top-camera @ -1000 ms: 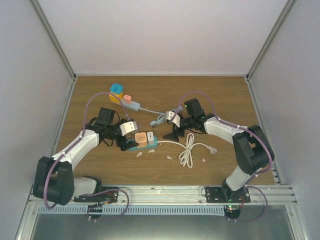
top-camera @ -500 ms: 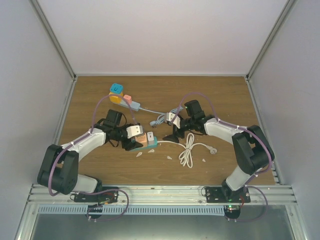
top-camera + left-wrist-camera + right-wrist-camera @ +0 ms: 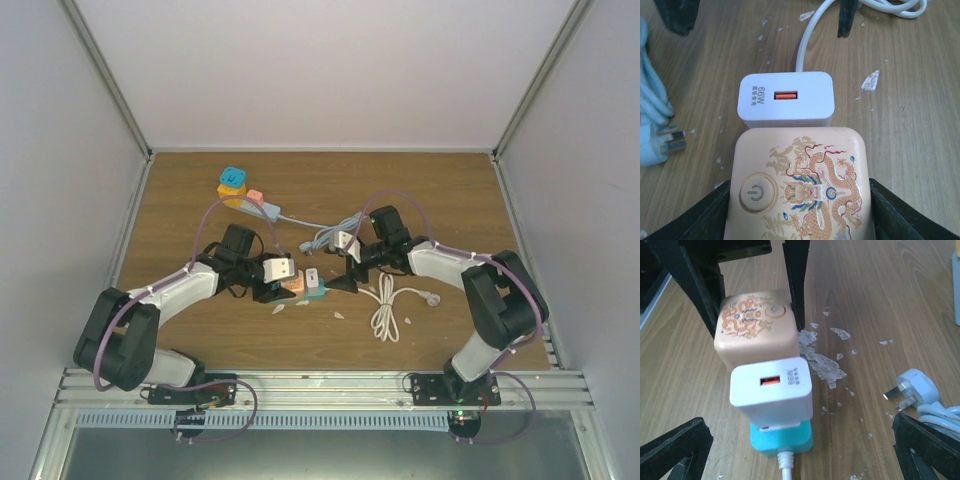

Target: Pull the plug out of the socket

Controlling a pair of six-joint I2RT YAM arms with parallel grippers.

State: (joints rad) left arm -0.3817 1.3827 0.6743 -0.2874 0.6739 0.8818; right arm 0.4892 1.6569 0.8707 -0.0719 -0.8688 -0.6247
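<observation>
Underneath everything, the brown wood-grain tabletop (image 3: 450, 190) carries two black-and-white arms whose tips meet near its middle. The left arm (image 3: 170, 292) reaches in from its side, and the left end effector (image 3: 290, 288) pinches a peach rounded cube adapter (image 3: 805, 185) printed with a dragon and a power button, with one black finger pressed to each flank. The right arm (image 3: 450, 262) bends in from the opposite side. The right end effector (image 3: 797, 440) is spread wide, its fingers straddling the cable end of a short teal power strip (image 3: 782, 442), each well clear of it.

Another socket, a long, narrow, pale grey-blue power strip (image 3: 266, 209), lies toward the far left, well apart from both end effectors. A yellow-and-blue cube (image 3: 232, 184) sits on its far end, and a small pink plug (image 3: 254, 197) is seated on top.

A coiled white cable (image 3: 385, 305) lies near the right end effector. The peach adapter stands on the teal strip, touching a white 66W charger block (image 3: 786, 100) with an orange port. A white three-pin plug (image 3: 912, 387) rests on the wood, and white flakes (image 3: 822, 365) dot it.
</observation>
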